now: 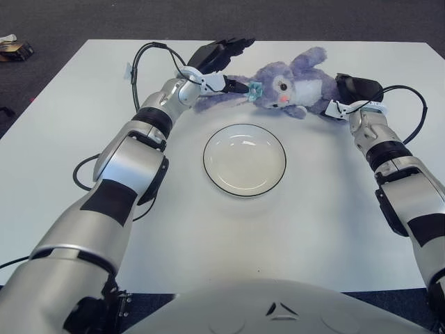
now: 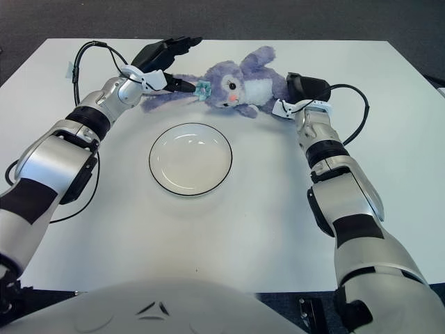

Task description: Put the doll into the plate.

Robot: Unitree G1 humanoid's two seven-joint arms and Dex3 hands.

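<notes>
A purple plush bunny doll [image 1: 295, 82] with a teal flower by its face lies on the white table [image 1: 83, 125] beyond the plate. The white plate [image 1: 244, 159] with a dark rim sits empty at the table's middle. My left hand [image 1: 221, 57] is at the doll's left end, its fingers [image 1: 235, 46] spread above the long purple ear and the thumb on it. My right hand [image 1: 357, 88] presses against the doll's right end, beside its body. The doll lies between the two hands.
Black cables loop over the table by my left forearm [image 1: 142, 62] and my right wrist [image 1: 410, 115]. A small dark object [image 1: 14, 47] lies on the floor past the table's far left corner.
</notes>
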